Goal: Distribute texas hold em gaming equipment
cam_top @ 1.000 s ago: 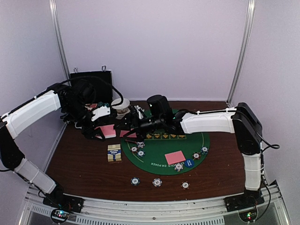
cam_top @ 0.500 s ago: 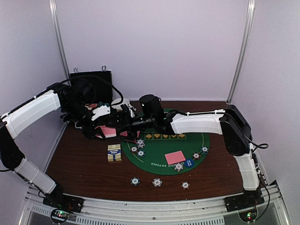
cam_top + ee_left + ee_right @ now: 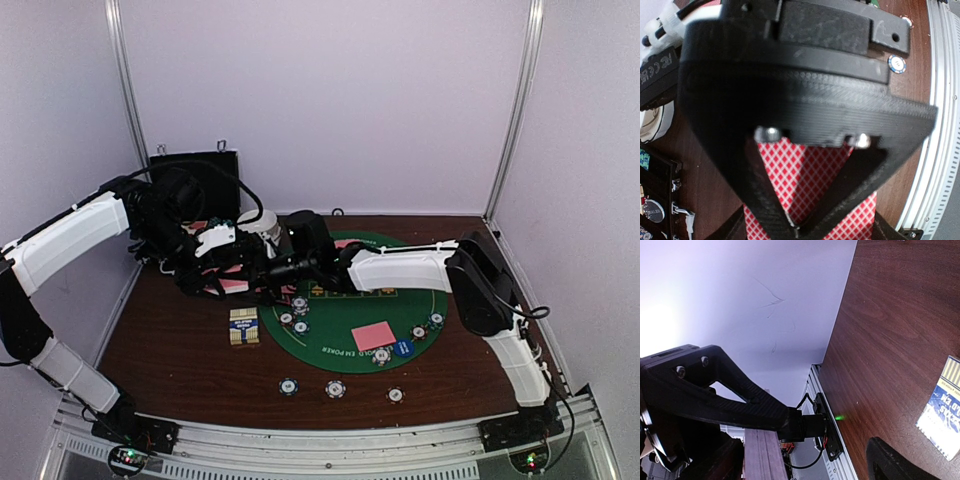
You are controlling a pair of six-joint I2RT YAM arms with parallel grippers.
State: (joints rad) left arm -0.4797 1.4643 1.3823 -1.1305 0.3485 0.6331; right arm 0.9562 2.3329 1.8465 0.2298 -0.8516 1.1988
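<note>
The left gripper [image 3: 797,227] is pinching the cards [image 3: 805,175]; the right gripper [image 3: 802,460] is hovering just right of them, jaws standing wide, facing their edge.

— Where does the overhead view sit?
— High up behind the arm bases, facing the back wall [image 3: 330,100]. From far off it takes in the whole surface [image 3: 170,350].
— And the left wrist view?
— Pressed close to the left hand [image 3: 796,231], looking past its fingertips onto the cards [image 3: 805,170] between them.
— The right one?
— Tipped sideways and low, looking out from the right hand [image 3: 807,470] across the surface to the rail [image 3: 844,471]. The box [image 3: 942,410] near that hand also shows from overhead.
</note>
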